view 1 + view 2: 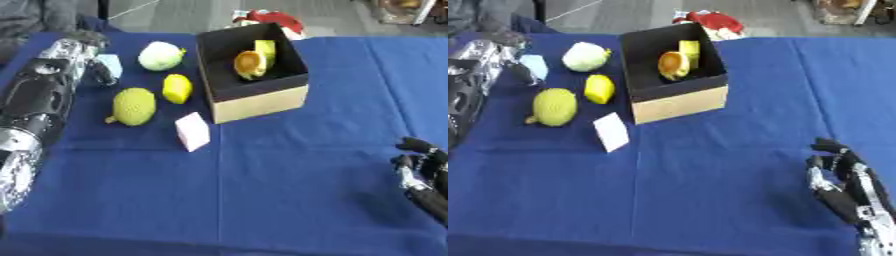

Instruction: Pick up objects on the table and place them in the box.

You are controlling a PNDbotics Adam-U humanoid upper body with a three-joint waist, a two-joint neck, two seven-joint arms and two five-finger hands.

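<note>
Nearest the camera, at about 5 o'clock, the right hand (842, 180) rests idle on the blue table (289, 200), fingers relaxed and pointing toward 9 o'clock, holding nothing. Reading from the left: the left arm (39, 105) enters along the 9 o'clock edge and reaches toward 11 o'clock, where the left hand (92, 42) lies near a pale blue object (111, 65); whether its fingers are spread or curled cannot be told. Next come a bumpy green fruit (133, 106), a pale green round fruit (161, 55) at 12 o'clock of it, a yellow fruit (177, 88) and a white block (192, 131), all loose on the cloth. The open box (259, 100) stands just to the 3 o'clock side of these, already holding an orange item (248, 63) and a yellow item (265, 49). The loose objects lie between the left hand and the box, well apart from the right hand, so the left hand is judged better placed. The green fruit's long axis runs roughly 3 to 9 o'clock.
</note>
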